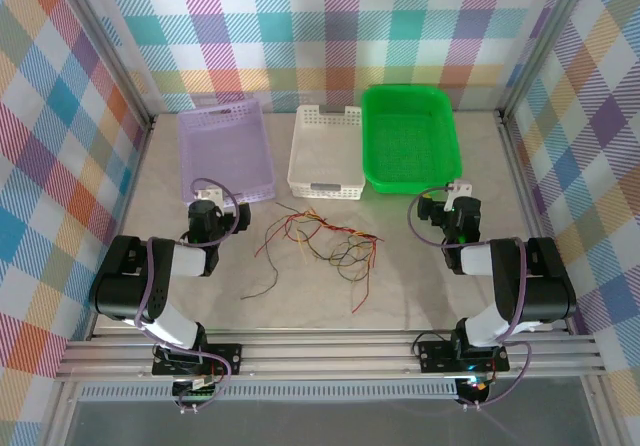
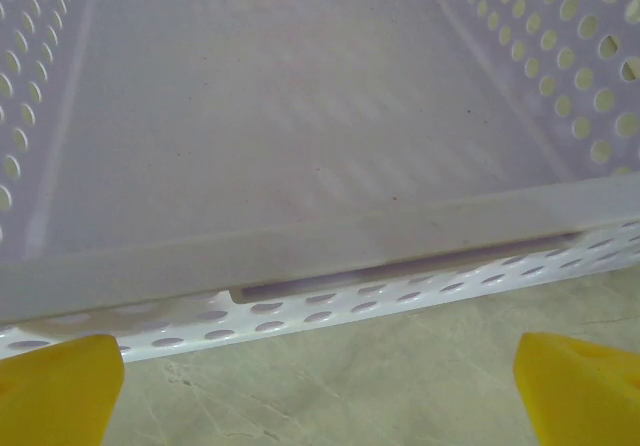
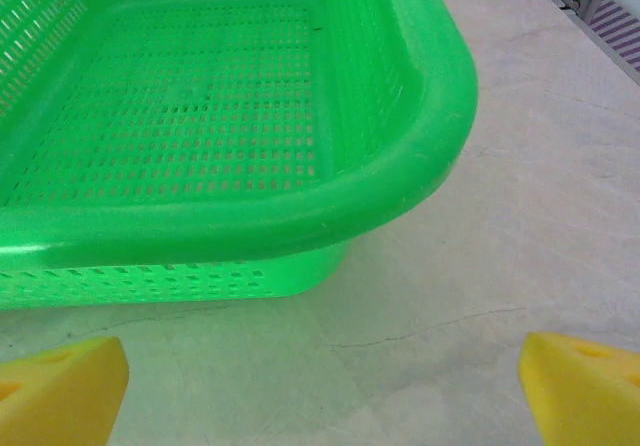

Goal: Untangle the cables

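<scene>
The cables (image 1: 320,241) lie as a loose tangle of thin red, yellow and black wires on the table's middle, between the two arms. My left gripper (image 1: 207,206) rests to their left, by the lilac basket's near edge, and is open with nothing between its yellow fingertips (image 2: 60,391). To the right of the wires, my right gripper (image 1: 458,198) sits just below the green basket's near right corner. It is open too, its yellow fingertips (image 3: 585,391) wide apart over bare table.
Three baskets line the back: a lilac basket (image 1: 226,151), a white basket (image 1: 326,151) and a green basket (image 1: 410,136). The lilac basket's rim (image 2: 300,236) and the green basket's corner (image 3: 420,166) sit close ahead of the grippers. Checked walls enclose the table.
</scene>
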